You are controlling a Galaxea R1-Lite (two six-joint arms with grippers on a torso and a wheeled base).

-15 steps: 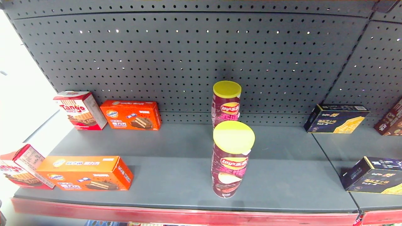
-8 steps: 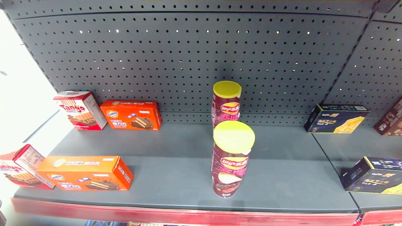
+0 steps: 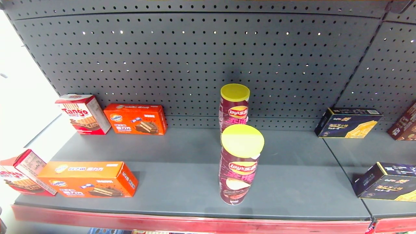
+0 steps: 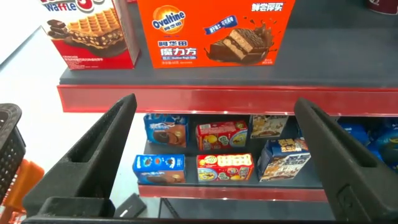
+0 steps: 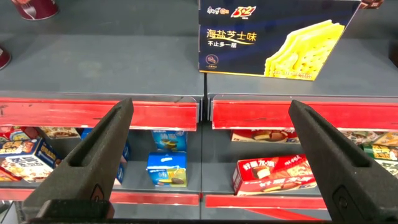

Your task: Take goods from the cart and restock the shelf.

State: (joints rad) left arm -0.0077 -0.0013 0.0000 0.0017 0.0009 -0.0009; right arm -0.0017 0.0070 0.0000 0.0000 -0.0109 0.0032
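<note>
Two maroon chip cans with yellow lids stand mid-shelf, one at the front (image 3: 239,165) and one behind it (image 3: 234,104) by the pegboard. The grey shelf (image 3: 182,182) has a red front edge. My left gripper (image 4: 214,168) hangs open and holds nothing, below and in front of that red edge (image 4: 230,99), facing an orange box (image 4: 214,31) and a red waffle box (image 4: 87,31). My right gripper (image 5: 211,168) is open with nothing in it, in front of the shelf edge (image 5: 280,115) under a dark blue cracker box (image 5: 273,37).
Orange boxes (image 3: 87,178) (image 3: 136,118) and red boxes (image 3: 83,113) (image 3: 19,177) sit on the left, dark blue boxes (image 3: 349,123) (image 3: 386,180) on the right. Lower shelves hold small snack boxes (image 4: 224,168) (image 5: 273,174). A black mesh basket edge (image 4: 9,149) is beside the left gripper.
</note>
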